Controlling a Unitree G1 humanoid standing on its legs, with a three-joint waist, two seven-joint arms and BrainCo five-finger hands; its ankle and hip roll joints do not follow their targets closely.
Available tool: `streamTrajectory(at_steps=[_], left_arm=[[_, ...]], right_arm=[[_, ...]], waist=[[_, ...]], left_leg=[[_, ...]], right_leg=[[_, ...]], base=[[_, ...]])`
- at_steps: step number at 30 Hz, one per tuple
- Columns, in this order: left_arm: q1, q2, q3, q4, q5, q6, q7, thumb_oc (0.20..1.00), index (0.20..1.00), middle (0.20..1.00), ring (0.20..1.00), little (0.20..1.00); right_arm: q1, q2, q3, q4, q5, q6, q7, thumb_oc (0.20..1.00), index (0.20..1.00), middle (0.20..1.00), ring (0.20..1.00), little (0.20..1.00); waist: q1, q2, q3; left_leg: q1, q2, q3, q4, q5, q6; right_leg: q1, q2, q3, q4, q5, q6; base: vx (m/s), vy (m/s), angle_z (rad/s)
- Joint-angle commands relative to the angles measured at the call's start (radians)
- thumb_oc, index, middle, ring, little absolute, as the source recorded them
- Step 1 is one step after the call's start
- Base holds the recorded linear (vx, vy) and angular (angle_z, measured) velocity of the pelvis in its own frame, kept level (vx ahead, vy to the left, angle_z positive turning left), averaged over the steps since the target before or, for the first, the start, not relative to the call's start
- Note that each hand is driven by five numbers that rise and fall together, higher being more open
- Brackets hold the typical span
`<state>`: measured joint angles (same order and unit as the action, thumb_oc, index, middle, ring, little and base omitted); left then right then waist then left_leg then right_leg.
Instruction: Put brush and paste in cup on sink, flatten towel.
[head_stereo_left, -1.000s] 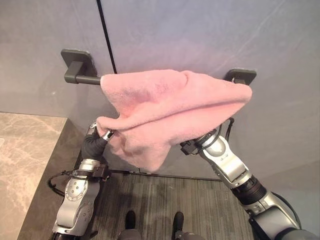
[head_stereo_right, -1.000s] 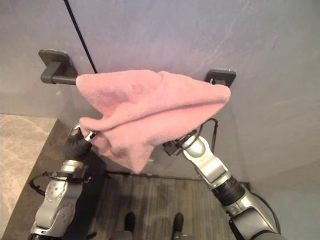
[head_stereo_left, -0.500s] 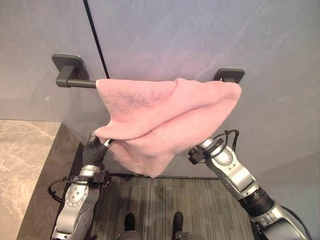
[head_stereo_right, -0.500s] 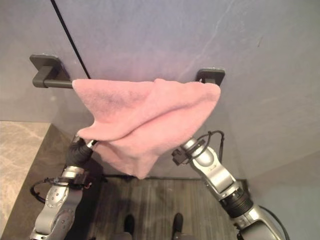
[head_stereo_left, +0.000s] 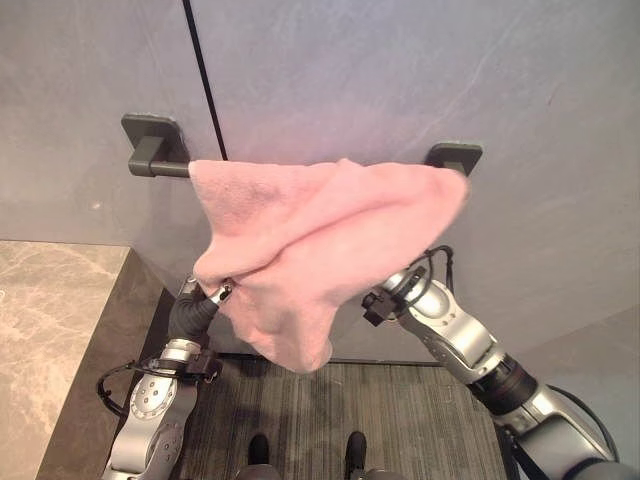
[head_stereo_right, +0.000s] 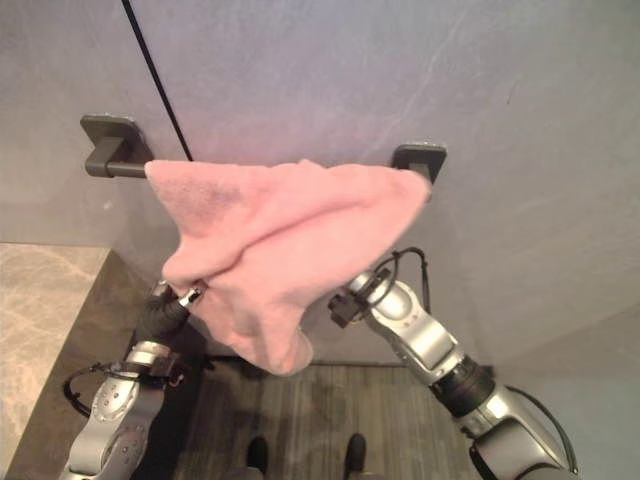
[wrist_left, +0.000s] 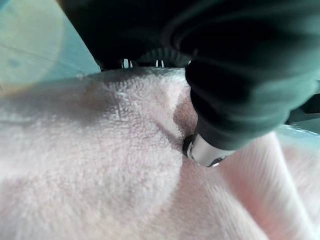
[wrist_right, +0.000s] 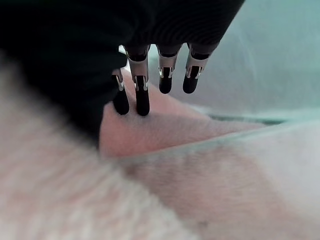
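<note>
A pink towel (head_stereo_left: 320, 230) hangs bunched over a dark wall bar (head_stereo_left: 160, 167), spread from near the left mount to the right mount (head_stereo_left: 453, 156). Its lower part sags in a folded point at the middle. My left hand (head_stereo_left: 197, 305) reaches up from below and pinches the towel's lower left corner; its thumb (wrist_left: 205, 149) presses into the pile. My right hand (wrist_right: 142, 97) is tucked behind the towel's lower right side. There its outstretched fingertips rest on a fold of the towel (wrist_right: 165, 130).
The bar is fixed to a grey wall with a black vertical seam (head_stereo_left: 205, 80). A marble counter (head_stereo_left: 50, 330) with a dark side panel stands at the left. Grey striped carpet (head_stereo_left: 400, 420) lies below.
The view has shifted a little. The right arm has moved slightly under the towel, whose right end now sits tighter to the bar. The left hand keeps its hold.
</note>
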<state>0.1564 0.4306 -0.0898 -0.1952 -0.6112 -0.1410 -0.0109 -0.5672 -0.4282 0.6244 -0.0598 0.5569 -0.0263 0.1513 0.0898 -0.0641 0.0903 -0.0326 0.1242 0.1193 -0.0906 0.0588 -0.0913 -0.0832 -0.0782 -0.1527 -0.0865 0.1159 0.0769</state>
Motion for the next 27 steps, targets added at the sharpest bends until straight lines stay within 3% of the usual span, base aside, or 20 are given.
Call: streamTrajectory(at_steps=[1,6,9,15,23,26,27], left_arm=[[-0.032,0.09,-0.019,-0.028,-0.004,-0.039,-0.014,0.2,0.2,0.2,0.2,0.2],[-0.031,0.091,0.046,-0.107,-0.025,-0.065,-0.005,0.2,0.2,0.2,0.2,0.2],[-0.019,0.083,0.053,-0.073,0.0,-0.061,0.005,0.2,0.2,0.2,0.2,0.2],[-0.018,0.068,0.032,-0.027,0.0,-0.045,0.006,0.2,0.2,0.2,0.2,0.2],[-0.031,0.054,0.016,0.013,0.041,-0.037,0.022,0.2,0.2,0.2,0.2,0.2],[-0.047,0.028,-0.013,0.091,0.048,-0.03,0.033,0.2,0.2,0.2,0.2,0.2],[-0.048,0.023,-0.019,0.102,0.053,-0.029,0.039,0.2,0.2,0.2,0.2,0.2]], right_arm=[[-0.06,0.071,-0.035,-0.003,0.079,-0.038,-0.012,0.2,0.2,0.2,0.2,0.2],[-0.068,0.075,-0.092,-0.111,0.03,-0.077,-0.016,0.2,0.2,0.2,0.2,0.2],[-0.043,0.065,-0.102,-0.116,-0.062,-0.067,-0.021,0.2,0.2,0.2,0.2,0.2],[0.008,0.065,-0.124,-0.115,-0.093,-0.063,-0.029,0.2,0.2,0.2,0.2,0.2],[0.12,0.039,-0.203,-0.141,-0.163,-0.075,-0.053,0.2,0.2,0.2,0.2,0.2],[0.157,0.049,-0.191,-0.061,-0.227,-0.054,-0.072,0.2,0.2,0.2,0.2,0.2],[0.16,0.061,-0.18,-0.021,-0.226,-0.045,-0.075,0.344,0.344,0.344,0.344,0.344]], waist=[[0.028,-0.051,-0.032],[0.04,-0.059,-0.033],[0.042,-0.063,-0.033],[0.04,-0.062,-0.031],[-0.001,-0.053,-0.032],[-0.017,-0.043,-0.036],[-0.017,-0.041,-0.038]], left_leg=[[-0.001,-0.043,-0.018,0.003,-0.055,0.045],[-0.004,-0.056,-0.026,0.003,-0.06,0.052],[0.0,-0.06,-0.03,0.003,-0.062,0.056],[0.003,-0.064,-0.035,0.003,-0.062,0.058],[0.019,-0.058,-0.019,0.003,-0.07,0.06],[0.027,-0.054,-0.012,0.003,-0.074,0.058],[0.03,-0.053,-0.011,0.003,-0.075,0.058]], right_leg=[[0.039,-0.157,-0.055,-0.001,-0.022,0.114],[0.046,-0.164,-0.068,-0.001,-0.019,0.117],[0.055,-0.167,-0.072,-0.001,-0.02,0.118],[0.063,-0.171,-0.081,-0.001,-0.019,0.119],[0.064,-0.167,-0.067,-0.001,-0.023,0.12],[0.065,-0.164,-0.06,-0.001,-0.027,0.118],[0.066,-0.163,-0.059,-0.001,-0.029,0.118]], base=[[-0.01,0.017,0.05],[0.01,0.022,0.07],[0.02,0.011,0.08],[0.01,0.005,0.02],[0.01,0.002,-0.03],[0.03,-0.005,-0.11],[0.04,-0.017,-0.12]])
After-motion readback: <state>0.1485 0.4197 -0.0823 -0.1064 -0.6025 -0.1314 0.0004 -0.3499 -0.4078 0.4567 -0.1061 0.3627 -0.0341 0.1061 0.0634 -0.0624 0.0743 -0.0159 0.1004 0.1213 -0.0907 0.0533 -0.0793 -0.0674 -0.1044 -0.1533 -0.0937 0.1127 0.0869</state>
